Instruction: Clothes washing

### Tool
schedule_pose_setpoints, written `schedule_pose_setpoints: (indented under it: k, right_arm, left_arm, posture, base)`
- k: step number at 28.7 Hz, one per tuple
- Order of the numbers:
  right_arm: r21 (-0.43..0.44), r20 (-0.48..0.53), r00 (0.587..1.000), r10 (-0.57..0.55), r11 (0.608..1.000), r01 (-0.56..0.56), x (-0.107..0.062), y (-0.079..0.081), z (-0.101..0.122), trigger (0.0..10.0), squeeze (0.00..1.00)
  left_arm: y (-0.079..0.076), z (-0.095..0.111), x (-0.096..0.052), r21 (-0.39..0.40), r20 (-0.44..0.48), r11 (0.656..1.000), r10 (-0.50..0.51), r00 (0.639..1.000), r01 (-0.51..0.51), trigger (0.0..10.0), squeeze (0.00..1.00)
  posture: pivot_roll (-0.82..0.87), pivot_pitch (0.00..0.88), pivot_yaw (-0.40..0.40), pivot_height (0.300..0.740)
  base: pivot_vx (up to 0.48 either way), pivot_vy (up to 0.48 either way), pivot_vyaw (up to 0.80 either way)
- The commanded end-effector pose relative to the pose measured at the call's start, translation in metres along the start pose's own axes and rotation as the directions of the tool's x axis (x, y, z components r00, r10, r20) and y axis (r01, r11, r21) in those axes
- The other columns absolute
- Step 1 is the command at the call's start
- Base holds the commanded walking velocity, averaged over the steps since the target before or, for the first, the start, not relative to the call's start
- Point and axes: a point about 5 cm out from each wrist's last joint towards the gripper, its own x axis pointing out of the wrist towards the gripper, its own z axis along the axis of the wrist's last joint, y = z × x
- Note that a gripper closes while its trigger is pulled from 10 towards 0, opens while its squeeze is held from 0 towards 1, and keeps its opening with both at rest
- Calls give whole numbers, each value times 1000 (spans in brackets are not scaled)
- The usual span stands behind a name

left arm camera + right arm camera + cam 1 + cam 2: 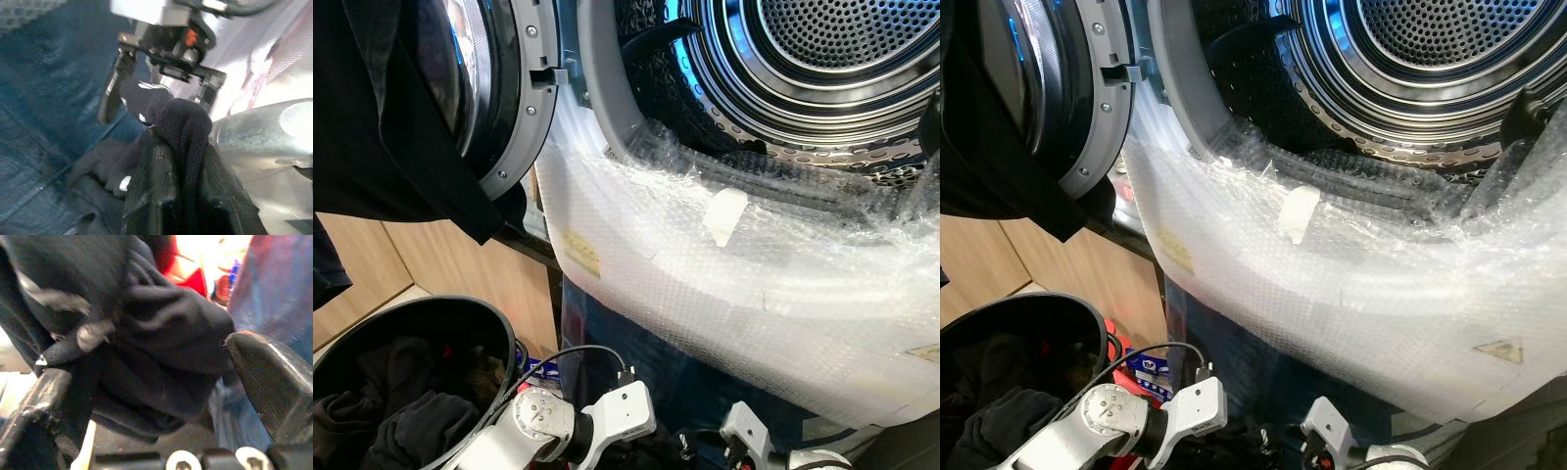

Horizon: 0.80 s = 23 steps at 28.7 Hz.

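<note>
My left pincer (166, 161) is clenched on a dark garment (183, 127). My right pincer (151, 396) is spread wide around the garment, below the washing machine's open drum (822, 59).

1. The drum (832, 59) mouth stands open and unblocked.
2. Bubble wrap (724, 264) bulges over the sill below the drum, rising toward the right.
3. The open door (499, 98), draped with a dark garment (391, 127), closes off the left side.
4. The basket (411, 382) crowds the floor beside the machine.
</note>
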Motion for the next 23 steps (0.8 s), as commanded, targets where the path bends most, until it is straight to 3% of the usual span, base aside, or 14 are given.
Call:
schedule_pose_setpoints:
  k: [1, 5, 7, 18, 23]
  right_arm:
    - [-7, 2, 1000, 29, 1000, -29, 1, 3, 1, 10000, 1000]
    - [-25, 38, 992, 123, 992, -122, 4, 12, 8, 10000, 1000]
    - [-53, 0, 990, 142, 989, -141, 3, 14, 8, 10000, 1000]
    - [-83, -37, 983, 180, 980, -183, 0, 13, 15, 10000, 1000]
    - [-72, -8, 991, 132, 989, -132, 1, 7, 19, 10000, 1000]
  left_arm:
    - [4, 8, -2, 36, 21, 999, 18, 1000, -19, 0, 0]
    - [11, 10, 0, 46, 19, 998, 46, 999, -47, 0, 0]
    - [10, 10, 0, 53, 17, 998, 34, 999, -35, 0, 0]
    - [15, 14, 2, 77, 23, 995, 59, 998, -61, 0, 0]
    - [13, 14, 1, 80, 16, 996, 43, 999, -44, 0, 0]
  posture:
    - [156, 0, -13, 740]
    - [152, 0, -8, 740]
    - [148, 0, -4, 740]
    - [150, 0, 0, 740]
    - [157, 0, 0, 740]
  base:
    - [0, 0, 0]
    - [0, 0, 0]
    - [0, 0, 0]
    - [0, 0, 0]
    - [0, 0, 0]
